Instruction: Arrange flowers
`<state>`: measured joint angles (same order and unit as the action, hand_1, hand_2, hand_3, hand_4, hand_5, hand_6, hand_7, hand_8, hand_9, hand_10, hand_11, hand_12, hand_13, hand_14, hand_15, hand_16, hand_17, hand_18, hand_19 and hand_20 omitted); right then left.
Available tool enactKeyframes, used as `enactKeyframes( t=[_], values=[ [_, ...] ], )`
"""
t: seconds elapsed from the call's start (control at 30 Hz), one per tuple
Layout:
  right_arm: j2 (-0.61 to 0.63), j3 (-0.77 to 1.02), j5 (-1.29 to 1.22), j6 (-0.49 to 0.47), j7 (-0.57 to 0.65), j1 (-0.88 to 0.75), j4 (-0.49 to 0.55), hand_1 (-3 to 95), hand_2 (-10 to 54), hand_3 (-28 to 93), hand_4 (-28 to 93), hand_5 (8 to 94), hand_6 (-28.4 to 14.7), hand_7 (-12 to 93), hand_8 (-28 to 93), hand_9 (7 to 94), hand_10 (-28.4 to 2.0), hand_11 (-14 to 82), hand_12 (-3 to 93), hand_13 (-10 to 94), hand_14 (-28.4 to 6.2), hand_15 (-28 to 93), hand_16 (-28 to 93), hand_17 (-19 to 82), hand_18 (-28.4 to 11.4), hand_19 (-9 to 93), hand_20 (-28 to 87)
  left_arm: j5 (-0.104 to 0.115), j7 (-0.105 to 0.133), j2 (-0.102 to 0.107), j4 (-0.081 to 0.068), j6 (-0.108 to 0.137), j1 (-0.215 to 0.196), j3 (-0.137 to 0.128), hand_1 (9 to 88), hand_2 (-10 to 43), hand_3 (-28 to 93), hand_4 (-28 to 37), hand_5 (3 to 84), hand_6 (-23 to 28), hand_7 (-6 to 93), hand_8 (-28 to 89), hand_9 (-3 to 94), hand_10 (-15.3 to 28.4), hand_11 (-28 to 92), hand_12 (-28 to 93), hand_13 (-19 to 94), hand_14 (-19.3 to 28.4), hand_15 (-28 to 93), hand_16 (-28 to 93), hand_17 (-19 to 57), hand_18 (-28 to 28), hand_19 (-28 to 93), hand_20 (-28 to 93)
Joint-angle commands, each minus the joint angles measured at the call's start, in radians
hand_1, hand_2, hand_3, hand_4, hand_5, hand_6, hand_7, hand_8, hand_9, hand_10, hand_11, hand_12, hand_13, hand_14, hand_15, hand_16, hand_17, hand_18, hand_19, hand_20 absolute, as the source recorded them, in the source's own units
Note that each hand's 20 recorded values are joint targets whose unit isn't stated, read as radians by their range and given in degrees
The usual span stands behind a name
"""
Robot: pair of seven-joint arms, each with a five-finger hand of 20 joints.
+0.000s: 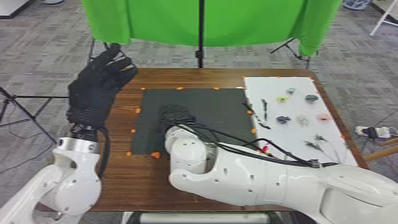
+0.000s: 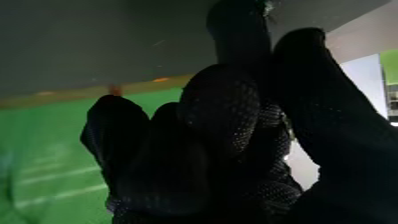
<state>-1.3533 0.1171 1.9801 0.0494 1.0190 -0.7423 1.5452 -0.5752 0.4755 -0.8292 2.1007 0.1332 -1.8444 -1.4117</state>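
Over the left side of the table, my left hand (image 1: 96,87) is open, with relaxed fingers. My right hand (image 1: 176,115) is over the dark mat (image 1: 213,102), black against black. In the right wrist view my right hand (image 2: 209,145) stands before the mat, and a small pale thing (image 2: 269,7) shows beside the glove; I cannot tell whether it is held. On the white board are a yellow flower (image 1: 282,99), a grey one (image 1: 311,98), a dark blue one (image 1: 282,119), a white one (image 1: 303,120), a pink one (image 1: 323,117) and dark stems (image 1: 264,107).
More sprigs (image 1: 314,145) lie low on the white board (image 1: 266,85), near my right arm and its loose cables. A small red thing (image 1: 264,148) is beside that arm. Orange marks edge the mat. A green cloth (image 1: 160,22) hangs behind the wooden table (image 1: 191,75).
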Motion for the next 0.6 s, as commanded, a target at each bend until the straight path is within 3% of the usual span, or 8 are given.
enactKeyframes(
  t=[0.03, 0.13, 0.27, 0.33, 0.37, 0.4, 0.47, 0.6],
  values=[
    [-0.011, 0.012, 0.000, -0.021, -0.012, 0.024, 0.014, 41.1, -1.4, 71, -28, 93.7, 1.6, 24, -15, 93.7, -11.5, 57.6, 16.5, 86, -11.3, 79, 22, 55, -24.8, 93, 66, 0.011, 0.008, 0.008, -0.001, 0.016, -0.001, 0.011, 23.5, 5.5, 81, -23.8, 39.5, 9.5, 11.6, -9, 36.2, 20.1, 24, 11, 27, 28.1, 51, -9, -9.2, 25.8, 54, 11],
    [-0.007, 0.036, 0.012, -0.026, -0.023, -0.003, 0.025, 39.8, 0.4, 69, -28, 93.7, 1.7, 21, -15, 93.7, -11.6, 56.6, 16.2, 85, -11.5, 79, 22, 55, -24.9, 93, 65, 0.016, 0.016, 0.012, 0.007, 0.026, -0.023, 0.003, 23.6, 5.5, 81, -23.9, 39.6, 9.6, 11.6, -9, 36.3, 20.1, 24, 11, 27, 28.1, 51, -9, -9.2, 25.8, 54, 11],
    [0.004, 0.120, 0.094, -0.050, -0.029, -0.114, 0.063, 36.9, 2.8, 67, -28, 93.6, 0.9, 18, -14, 93.7, -11.5, 55.2, 16.3, 84, -11.6, 79, 21, 54, -25.2, 93, 64, -0.026, -0.103, -0.072, 0.035, 0.015, -0.112, -0.085, 23.6, 5.6, 81, -23.9, 39.8, 9.8, 11.6, -9, 36.2, 20.1, 24, 11, 27, 28.1, 51, -9, -9.2, 25.8, 54, 11],
    [-0.001, 0.222, 0.156, -0.121, -0.045, -0.206, 0.084, 34.6, 3.8, 67, -28, 93.7, 0.7, 17, -14, 93.7, -11.5, 54.8, 16.4, 84, -11.8, 79, 21, 54, -25.3, 93, 64, -0.058, -0.190, -0.127, 0.038, -0.016, -0.127, -0.126, 23.6, 5.6, 81, -23.9, 39.8, 9.8, 11.6, -9, 36.3, 20.2, 24, 11, 27, 28.1, 51, -9, -9.2, 25.8, 54, 11],
    [-0.018, 0.295, 0.213, -0.185, -0.083, -0.288, 0.096, 34.1, 3.9, 67, -28, 93.6, 0.6, 17, -14, 93.7, -11.6, 54.8, 16.4, 84, -11.8, 79, 21, 54, -25.5, 93, 64, -0.063, -0.215, -0.145, 0.057, -0.006, -0.170, -0.155, 23.6, 5.6, 81, -23.8, 39.8, 9.8, 11.6, -9, 36.2, 20.2, 24, 11, 27, 28.2, 51, -9, -9.2, 25.8, 54, 11],
    [-0.054, 0.383, 0.277, -0.262, -0.132, -0.392, 0.110, 33.6, 3.9, 67, -28, 93.4, 0.4, 16, -14, 93.7, -11.6, 54.6, 16.4, 84, -11.9, 79, 21, 54, -25.6, 93, 64, -0.071, -0.257, -0.164, 0.092, 0.012, -0.230, -0.197, 23.7, 5.6, 81, -23.9, 39.8, 9.8, 11.6, -9, 36.2, 20.2, 24, 11, 27, 28.2, 51, -9, -9.2, 25.8, 54, 11],
    [-0.010, 0.345, 0.250, -0.240, -0.107, -0.359, 0.131, 32.4, 4.4, 68, -28, 92.8, -0.2, 16, -14, 93.7, -11.5, 53.9, 16.5, 84, -12.2, 79, 21, 54, -25.9, 93, 64, -0.064, -0.225, -0.157, 0.086, 0.006, -0.235, -0.197, 23.7, 5.6, 81, -23.9, 39.8, 9.8, 11.7, -9, 36.2, 20.2, 24, 11, 27, 28.2, 51, -9, -9.2, 25.8, 54, 11],
    [0.013, 0.382, 0.279, -0.279, -0.114, -0.434, 0.162, 30.8, 5.3, 68, -27, 91.4, -0.9, 15, -13, 93.7, -11.2, 52.2, 17.3, 83, -12.6, 79, 21, 54, -26.2, 93, 65, -0.062, -0.220, -0.167, 0.100, 0.008, -0.269, -0.219, 23.7, 5.6, 81, -24.0, 39.7, 9.8, 11.8, -9, 36.2, 20.1, 24, 11, 27, 28.2, 51, -9, -9.2, 25.8, 54, 11]
  ],
)
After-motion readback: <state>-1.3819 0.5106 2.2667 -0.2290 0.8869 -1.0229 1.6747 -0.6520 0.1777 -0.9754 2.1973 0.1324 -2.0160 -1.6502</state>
